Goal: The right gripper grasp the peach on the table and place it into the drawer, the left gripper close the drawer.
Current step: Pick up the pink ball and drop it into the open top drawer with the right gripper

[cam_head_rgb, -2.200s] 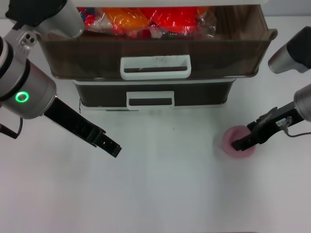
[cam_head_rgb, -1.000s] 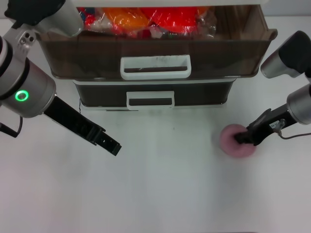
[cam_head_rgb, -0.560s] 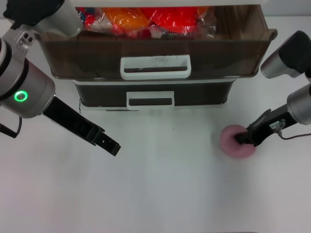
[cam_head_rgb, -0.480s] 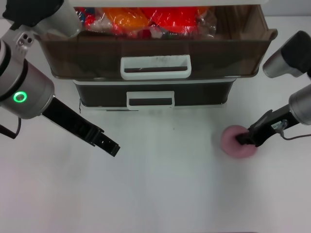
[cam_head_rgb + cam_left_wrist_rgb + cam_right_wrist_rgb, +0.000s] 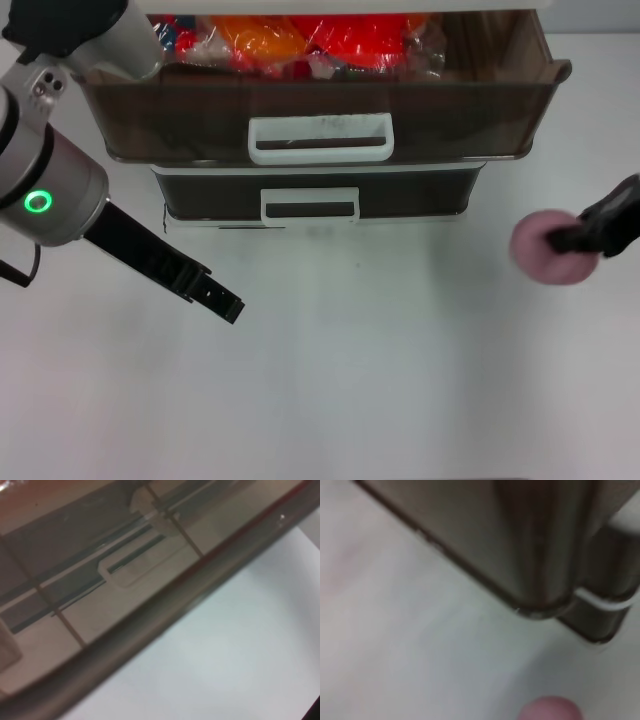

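The pink peach (image 5: pixel 538 256) hangs just above the white table (image 5: pixel 380 380) at the right, blurred by motion. My right gripper (image 5: pixel 562 240) comes in from the right edge and is shut on it. A sliver of the peach (image 5: pixel 550 711) also shows in the right wrist view, below the drawer's corner (image 5: pixel 540 575). The wide smoky-brown drawer (image 5: pixel 480 110) stands pulled open at the back, its big white handle (image 5: pixel 320 138) facing me. My left gripper (image 5: pixel 226 306) hovers shut over the table at the left, below its silver arm with the green ring (image 5: pixel 38 202).
Orange and red wrapped packets (image 5: pixel 300 40) fill the open drawer. Under it sits a shallower dark drawer with a narrower white handle (image 5: pixel 308 205). The left wrist view shows the drawer's translucent wall (image 5: pixel 125 580) close by, above the table (image 5: pixel 240 645).
The right gripper has lifted the peach off the table and carried it up and to the right. The left arm has barely moved.
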